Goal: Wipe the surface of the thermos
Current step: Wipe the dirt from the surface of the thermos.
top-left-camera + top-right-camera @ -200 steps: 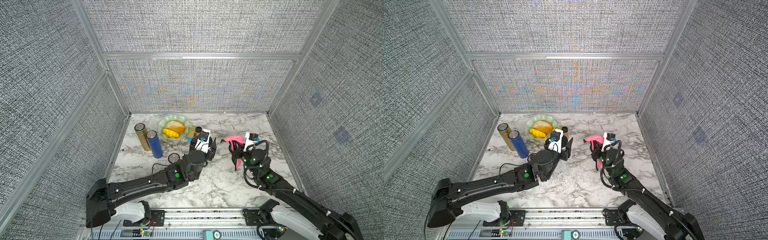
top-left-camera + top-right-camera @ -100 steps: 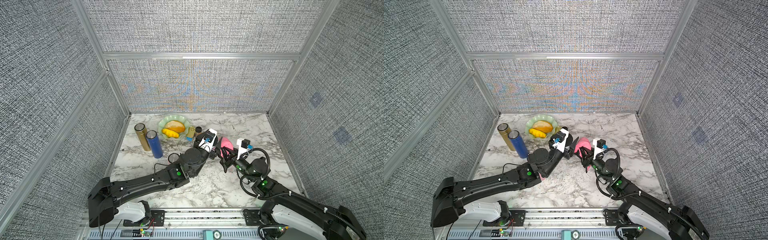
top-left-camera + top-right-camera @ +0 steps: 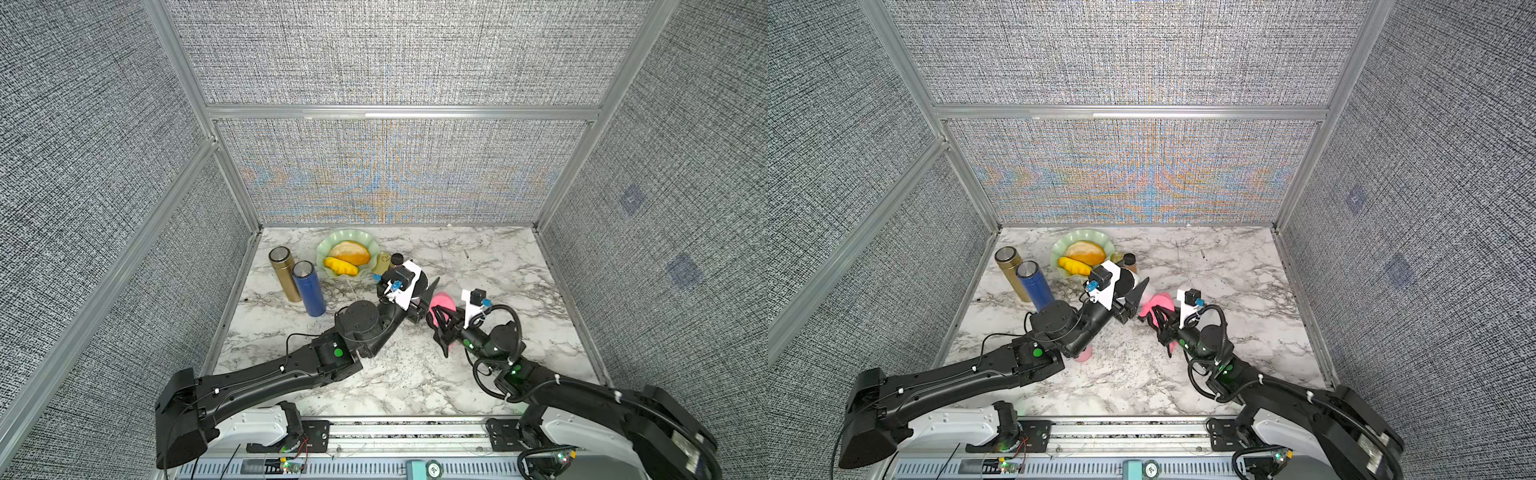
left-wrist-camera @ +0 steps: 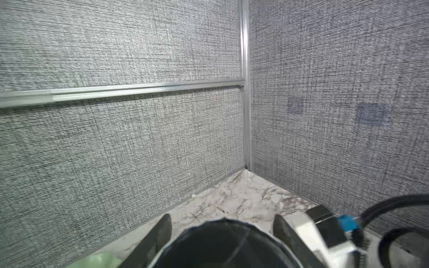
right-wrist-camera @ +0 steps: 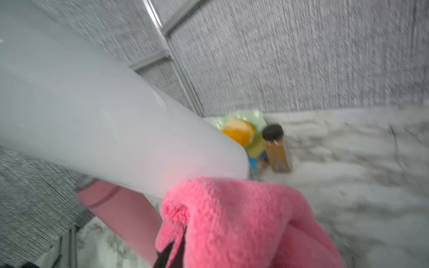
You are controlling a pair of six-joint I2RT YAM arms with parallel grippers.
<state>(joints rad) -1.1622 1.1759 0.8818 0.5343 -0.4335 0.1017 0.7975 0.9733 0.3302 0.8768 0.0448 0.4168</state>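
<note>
My left gripper (image 3: 422, 291) (image 3: 1133, 291) (image 4: 221, 219) is shut on the thermos (image 3: 420, 284) (image 3: 1125, 283) (image 4: 222, 246), which is white with a black round end tilted upward. It is held above the middle of the marble table. In the right wrist view the thermos (image 5: 92, 116) fills the frame as a glossy white body. My right gripper (image 3: 441, 326) (image 3: 1158, 322) (image 5: 185, 255) is shut on a fluffy pink cloth (image 3: 441, 301) (image 3: 1156, 301) (image 5: 232, 220). The cloth lies against the thermos's right side. The cloth hides most of the right fingers.
A gold bottle (image 3: 284, 274) and a blue bottle (image 3: 309, 289) stand at the back left. Beside them are a green bowl (image 3: 326, 253) of fruit and a black-capped spice jar (image 3: 395, 259). A pink cup (image 3: 1084, 355) stands under my left forearm. Mesh walls enclose three sides of the table.
My right gripper has carried the pink cloth leftward up to the thermos. My left gripper rose slightly with the thermos. Both grips stay the same.
</note>
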